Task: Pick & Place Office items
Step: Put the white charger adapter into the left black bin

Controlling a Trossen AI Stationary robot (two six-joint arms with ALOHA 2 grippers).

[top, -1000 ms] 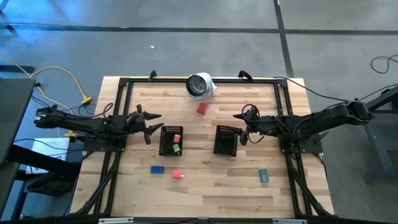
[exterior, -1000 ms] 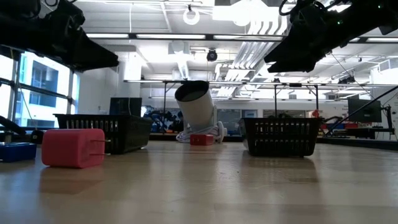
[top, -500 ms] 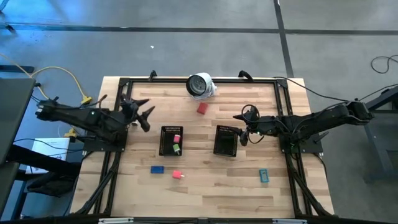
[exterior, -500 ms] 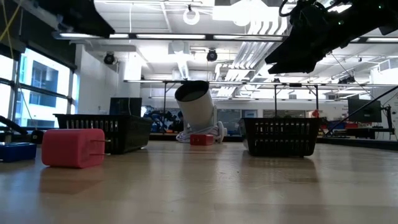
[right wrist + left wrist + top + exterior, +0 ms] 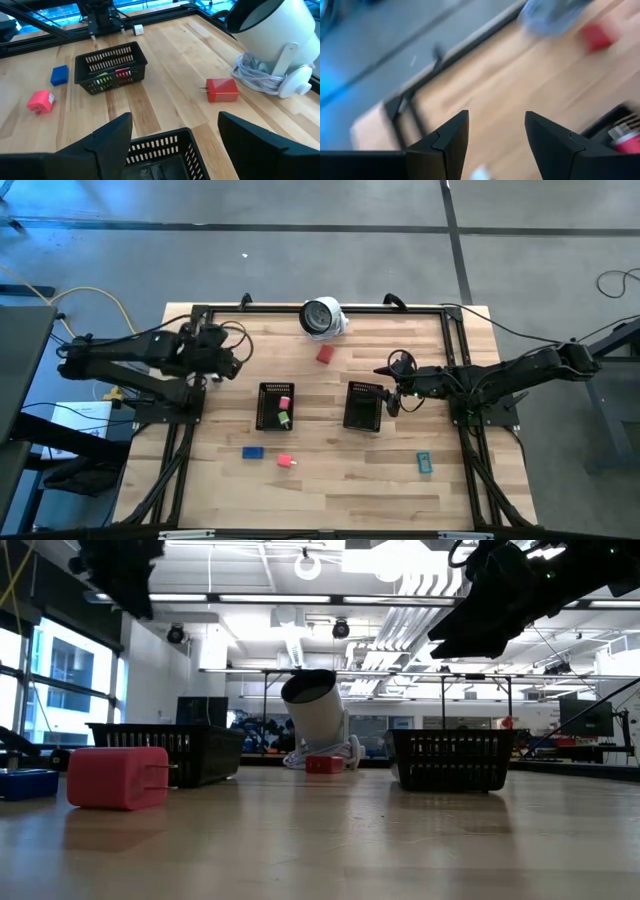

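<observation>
Evidently, the red piece (image 5: 325,354) lay loose on the desk (image 5: 330,480) near the far edge, between both arms. The left gripper (image 5: 232,361) hovered left of it, fingers released and empty; the right gripper (image 5: 392,391), likewise released, hung over the right tray (image 5: 362,406), slightly nearer.

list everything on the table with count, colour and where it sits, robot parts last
black mesh rectangular trays: 2, black; left one and right one at mid-table
small pieces in left tray: 2, pink and green
small red block: 1, red; bare wood below the white device
small blue block: 1, blue; near side, below left tray
small pink block: 1, pink; beside the blue block
small teal piece: 1, teal; near right
white round device with dark face: 1, white; far edge
left tool: 1, dark; open, far left
right tool: 1, dark; open, over right tray
</observation>
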